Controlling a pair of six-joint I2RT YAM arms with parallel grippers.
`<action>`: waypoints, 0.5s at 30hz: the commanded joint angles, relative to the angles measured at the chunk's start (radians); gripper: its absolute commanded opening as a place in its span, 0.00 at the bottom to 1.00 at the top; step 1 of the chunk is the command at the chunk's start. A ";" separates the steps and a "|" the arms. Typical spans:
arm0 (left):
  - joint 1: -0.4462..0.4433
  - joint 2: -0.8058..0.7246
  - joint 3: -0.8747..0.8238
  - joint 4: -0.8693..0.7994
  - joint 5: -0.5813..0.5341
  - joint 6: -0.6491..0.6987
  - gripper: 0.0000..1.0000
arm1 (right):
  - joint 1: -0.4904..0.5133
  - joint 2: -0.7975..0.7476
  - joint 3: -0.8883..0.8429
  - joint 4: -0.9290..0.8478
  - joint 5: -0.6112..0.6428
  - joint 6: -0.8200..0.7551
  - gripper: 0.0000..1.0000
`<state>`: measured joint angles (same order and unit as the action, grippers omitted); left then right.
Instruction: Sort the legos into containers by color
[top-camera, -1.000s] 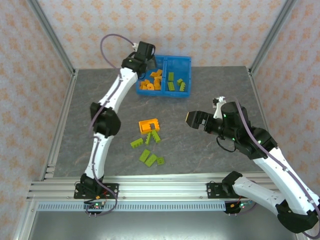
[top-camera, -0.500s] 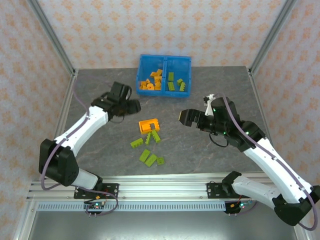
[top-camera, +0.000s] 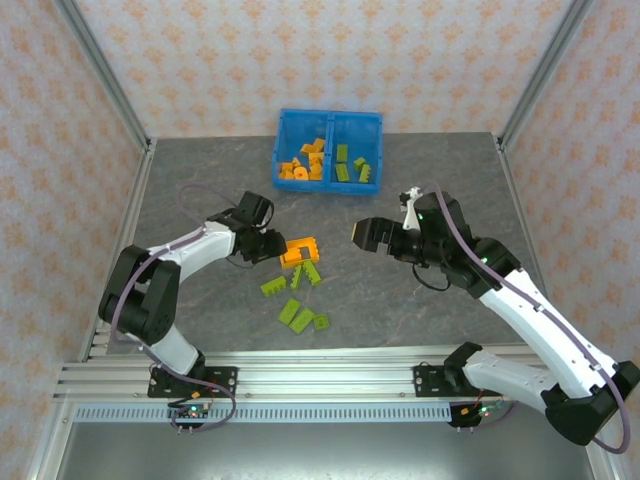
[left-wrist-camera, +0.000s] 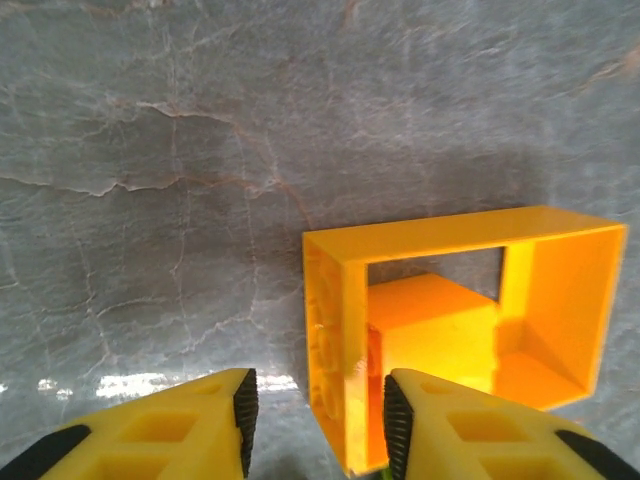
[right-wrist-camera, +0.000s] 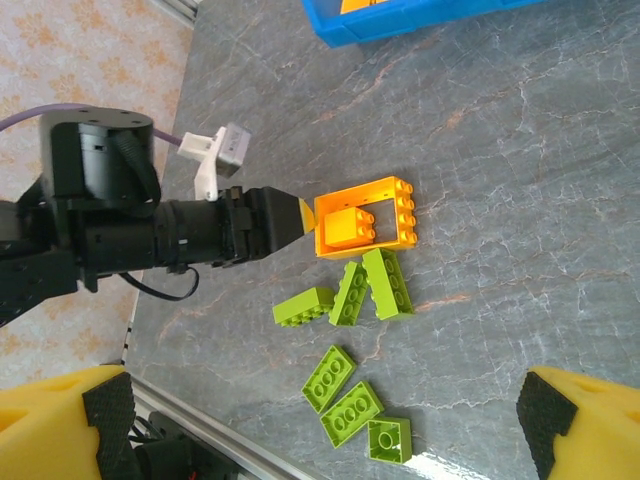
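The orange hollow square piece (top-camera: 298, 250) lies mid-table with a small orange brick (right-wrist-camera: 348, 228) inside it. My left gripper (top-camera: 277, 246) is open at its left side, and one wall of the piece (left-wrist-camera: 340, 350) stands between the fingers (left-wrist-camera: 200, 430) with a gap on the left. Several lime green bricks (top-camera: 297, 293) lie just below the piece on the table. My right gripper (top-camera: 362, 234) hovers open to the right of the piece, holding nothing; its fingers (right-wrist-camera: 92, 415) are spread wide over bare table. The blue bin (top-camera: 330, 128) holds orange bricks (top-camera: 300, 166) on the left and green ones (top-camera: 358, 168) on the right.
The grey marble table (top-camera: 430, 180) is bounded by metal frame posts (top-camera: 110, 85) at the sides and an aluminium rail (top-camera: 320, 380) at the near edge. The left arm's black wrist body (right-wrist-camera: 150, 235) shows beside the orange piece.
My left arm has swung from the bin down to the orange hollow piece and now straddles its wall. The right gripper has crept a little leftward.
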<state>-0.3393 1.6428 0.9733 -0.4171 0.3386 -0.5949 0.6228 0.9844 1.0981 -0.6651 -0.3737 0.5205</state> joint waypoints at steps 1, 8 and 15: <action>-0.001 0.029 0.000 0.031 -0.003 0.008 0.36 | 0.003 -0.027 -0.011 -0.005 0.024 0.001 0.99; -0.013 0.092 0.036 -0.027 -0.060 0.050 0.35 | 0.002 -0.024 -0.020 0.004 0.030 0.007 0.99; -0.059 0.149 0.103 -0.061 -0.092 0.111 0.35 | 0.002 -0.026 -0.023 -0.003 0.038 0.008 0.99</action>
<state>-0.3717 1.7325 1.0523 -0.3958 0.3138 -0.5407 0.6228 0.9749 1.0828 -0.6651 -0.3626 0.5240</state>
